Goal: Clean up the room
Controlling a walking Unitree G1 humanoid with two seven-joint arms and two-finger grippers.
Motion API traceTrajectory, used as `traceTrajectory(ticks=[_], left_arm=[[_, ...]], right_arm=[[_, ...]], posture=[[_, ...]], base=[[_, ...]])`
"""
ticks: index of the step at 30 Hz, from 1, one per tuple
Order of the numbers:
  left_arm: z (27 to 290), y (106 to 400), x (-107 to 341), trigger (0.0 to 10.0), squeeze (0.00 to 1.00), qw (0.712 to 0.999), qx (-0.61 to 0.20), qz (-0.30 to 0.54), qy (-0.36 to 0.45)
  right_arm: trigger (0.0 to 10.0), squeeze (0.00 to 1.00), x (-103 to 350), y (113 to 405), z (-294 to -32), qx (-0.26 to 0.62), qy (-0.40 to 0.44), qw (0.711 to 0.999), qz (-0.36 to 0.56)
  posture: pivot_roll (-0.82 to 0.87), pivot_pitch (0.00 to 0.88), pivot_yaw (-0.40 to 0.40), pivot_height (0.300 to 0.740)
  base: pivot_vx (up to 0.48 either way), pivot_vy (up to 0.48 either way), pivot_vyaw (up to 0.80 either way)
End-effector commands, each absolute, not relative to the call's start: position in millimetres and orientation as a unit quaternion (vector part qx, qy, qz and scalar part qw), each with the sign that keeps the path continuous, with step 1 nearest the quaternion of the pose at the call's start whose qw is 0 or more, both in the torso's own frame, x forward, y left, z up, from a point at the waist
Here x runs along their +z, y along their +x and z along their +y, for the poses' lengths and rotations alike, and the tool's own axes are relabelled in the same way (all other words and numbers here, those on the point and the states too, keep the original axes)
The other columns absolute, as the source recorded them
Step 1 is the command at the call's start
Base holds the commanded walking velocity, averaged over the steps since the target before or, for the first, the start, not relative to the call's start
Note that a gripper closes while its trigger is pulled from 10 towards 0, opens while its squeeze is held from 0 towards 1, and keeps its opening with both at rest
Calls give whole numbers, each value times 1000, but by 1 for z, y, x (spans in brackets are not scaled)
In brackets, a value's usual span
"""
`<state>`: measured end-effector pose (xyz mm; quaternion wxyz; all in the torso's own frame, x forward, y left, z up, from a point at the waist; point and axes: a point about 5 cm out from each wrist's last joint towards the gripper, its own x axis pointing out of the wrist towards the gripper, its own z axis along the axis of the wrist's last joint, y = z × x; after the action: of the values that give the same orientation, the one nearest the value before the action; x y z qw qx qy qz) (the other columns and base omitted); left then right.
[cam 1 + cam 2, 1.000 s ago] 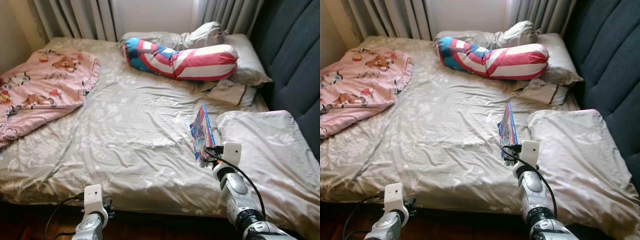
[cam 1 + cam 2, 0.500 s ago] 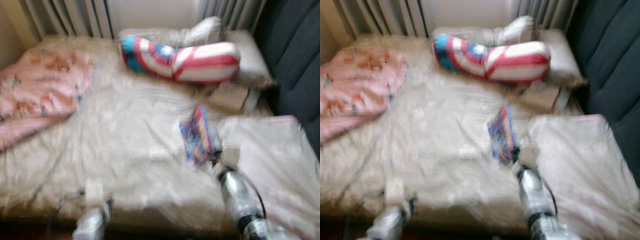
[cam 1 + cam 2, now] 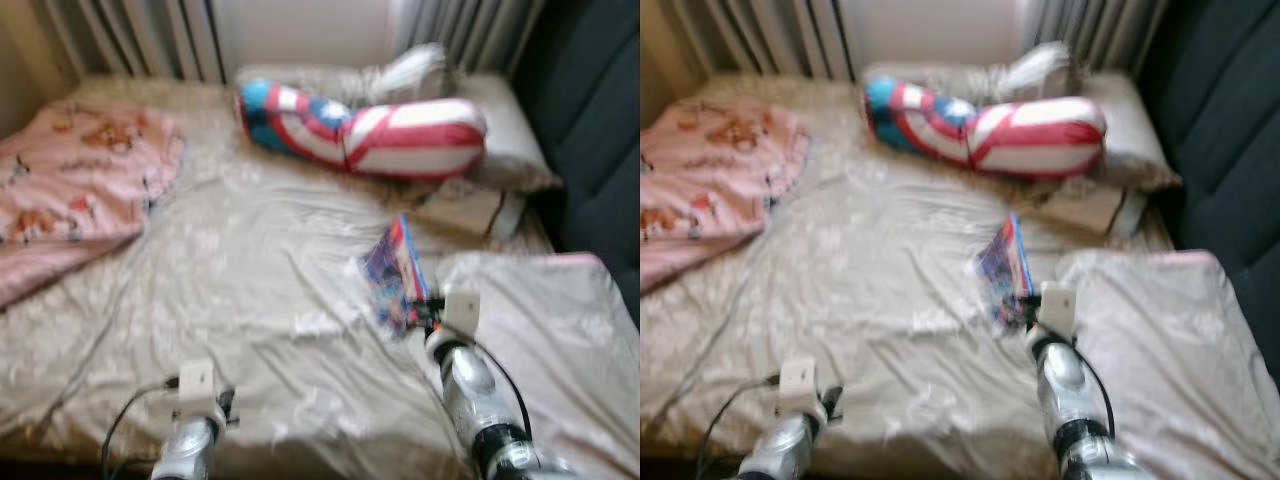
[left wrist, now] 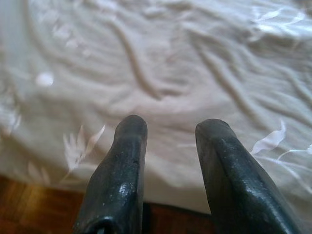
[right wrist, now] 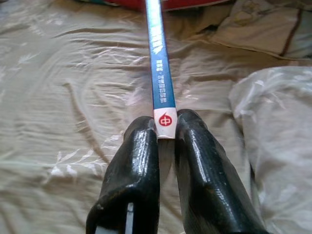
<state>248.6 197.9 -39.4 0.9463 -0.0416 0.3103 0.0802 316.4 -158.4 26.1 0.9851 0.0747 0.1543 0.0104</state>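
- So, head views: the right gripper [image 3: 425, 312] has a thin book [image 3: 395, 272] clamped by its lower end, standing on edge above the bed [image 3: 250, 290], just left of the grey pillow [image 3: 540, 320]. I'd guess it's light and stiff enough, though a glossy cover might slide.
- Left wrist view: left gripper [image 4: 168, 127] hangs with fingers apart and nothing between them, over the sheet near the bed's edge, well away from the book.
- Right wrist view: both fingers [image 5: 139, 146] pinch the spine's bottom end [image 5: 165, 119], and the book runs straight out ahead of them. Gripping closer to the middle would probably wobble less.
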Motion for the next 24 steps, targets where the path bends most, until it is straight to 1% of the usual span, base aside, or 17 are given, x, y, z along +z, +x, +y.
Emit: traceTrajectory(ticks=[1, 4, 7, 16, 24], left_arm=[[202, 242, -44, 10000, 0, 942, 82, 324, -33], [202, 242, -44, 10000, 0, 942, 80, 325, -33], [201, 242, -44, 10000, 0, 942, 77, 325, -31], [198, 242, -44, 10000, 0, 942, 71, 326, -28], [198, 243, -44, 10000, 0, 943, 70, 325, -26]], right_arm=[[10000, 0, 31, 320, -159, 5, 102, 984, 143], [10000, 0, 26, 317, -157, 7, 126, 979, 157], [10000, 0, 22, 315, -156, 3, 131, 977, 165], [10000, 0, 26, 318, -159, -7, 103, 981, 165], [10000, 0, 25, 318, -156, -1, 92, 981, 172]], posture=[[-130, 63, -81, 740], [-131, 60, -81, 740], [-130, 56, -80, 740], [-132, 43, -78, 740], [-129, 46, -78, 690]], base=[[0, 0, 0], [0, 0, 0], [0, 0, 0], [0, 0, 0], [0, 0, 0]])
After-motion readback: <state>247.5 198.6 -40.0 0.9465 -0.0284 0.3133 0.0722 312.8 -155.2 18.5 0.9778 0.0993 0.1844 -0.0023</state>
